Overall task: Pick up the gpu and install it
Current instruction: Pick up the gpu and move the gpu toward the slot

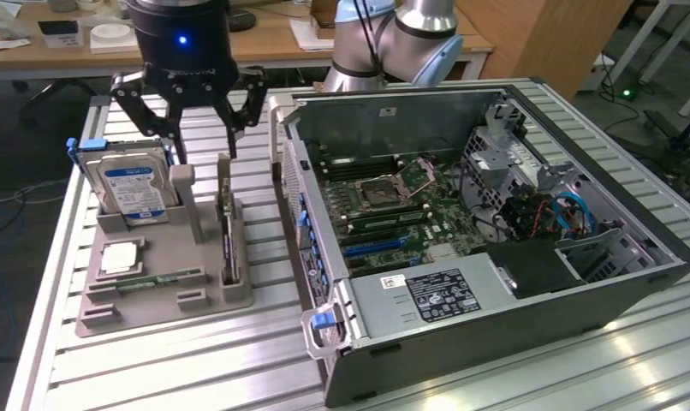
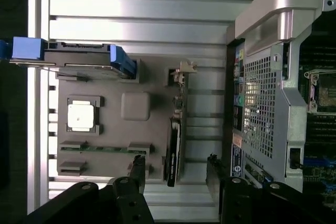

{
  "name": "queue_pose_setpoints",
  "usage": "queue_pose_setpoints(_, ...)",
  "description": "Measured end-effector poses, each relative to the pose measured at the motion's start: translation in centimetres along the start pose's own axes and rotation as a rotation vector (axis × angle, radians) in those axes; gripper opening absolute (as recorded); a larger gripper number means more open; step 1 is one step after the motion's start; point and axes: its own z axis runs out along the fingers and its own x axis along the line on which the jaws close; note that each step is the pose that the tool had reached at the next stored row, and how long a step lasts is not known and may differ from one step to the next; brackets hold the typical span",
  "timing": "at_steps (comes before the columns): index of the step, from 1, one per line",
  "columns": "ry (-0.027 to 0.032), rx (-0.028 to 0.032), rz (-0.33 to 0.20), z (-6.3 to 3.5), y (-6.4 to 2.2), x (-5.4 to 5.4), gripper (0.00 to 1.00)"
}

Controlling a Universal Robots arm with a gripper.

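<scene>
gpu (image 1: 228,240) (image 2: 173,153): thin dark card with a pale metal end bracket, standing on edge in a slot of the grey plastic holder tray (image 1: 139,310) (image 2: 113,129), on the side nearest the open grey metal computer case (image 1: 437,347) (image 2: 262,93). Not lifted and not installed.

Black two-finger gripper (image 1: 205,157) (image 2: 175,161): jaws spread wide, grasping nothing, hovering just above the card. In the wrist view the fingers straddle the card edge, one on each side.

Risks as I read them:
- Exterior view puts the claw a bit toward the tray's upright grey block (image 1: 183,184) (image 2: 135,106). If that offset is real, one finger lands on the block or on the bracket top instead of clearing the card.
- The card is thin and tall. A pinch near one end or high on the edge could let it pivot in the jaws or bind in the slot and drag the tray up with it.
- Silver hard drive with blue label (image 1: 133,188) (image 2: 84,56) stands near, on the far side of the block. Wide jaws leave little margin there.
- The case wall sits close to the tray, so a tilted card could clip its rim.
</scene>
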Motion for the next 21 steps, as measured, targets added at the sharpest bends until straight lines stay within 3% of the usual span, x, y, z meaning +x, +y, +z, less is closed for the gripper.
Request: queue_pose_setpoints(21,0.0,0.0,0.0,3.76,-0.27,0.0,0.59)
